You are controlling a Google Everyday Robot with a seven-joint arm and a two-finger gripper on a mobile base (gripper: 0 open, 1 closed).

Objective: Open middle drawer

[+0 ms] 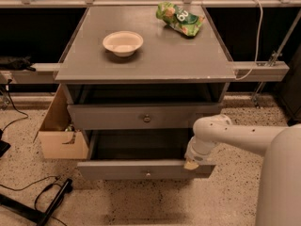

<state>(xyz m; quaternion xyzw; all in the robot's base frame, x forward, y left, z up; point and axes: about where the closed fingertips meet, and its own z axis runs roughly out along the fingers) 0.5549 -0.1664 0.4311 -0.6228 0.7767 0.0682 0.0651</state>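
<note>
The grey cabinet [146, 60] shows two drawer fronts, each with a small round knob. The upper, taller front [108, 117] stands out only a little. The middle drawer [117, 170] below it is pulled well out, and its dark inside shows from above. The lowest drawer is hidden under it. My gripper [190, 164] is at the right end of the middle drawer's front, down at its top edge, at the end of my white arm [235, 135], which reaches in from the right.
A cream bowl [122, 42] and a green snack bag [181, 18] lie on the cabinet top. An open cardboard box [59, 142] stands against the cabinet's left side. Black cables and a stand [47, 204] lie on the floor at the lower left. A white cable [256, 32] hangs at the right.
</note>
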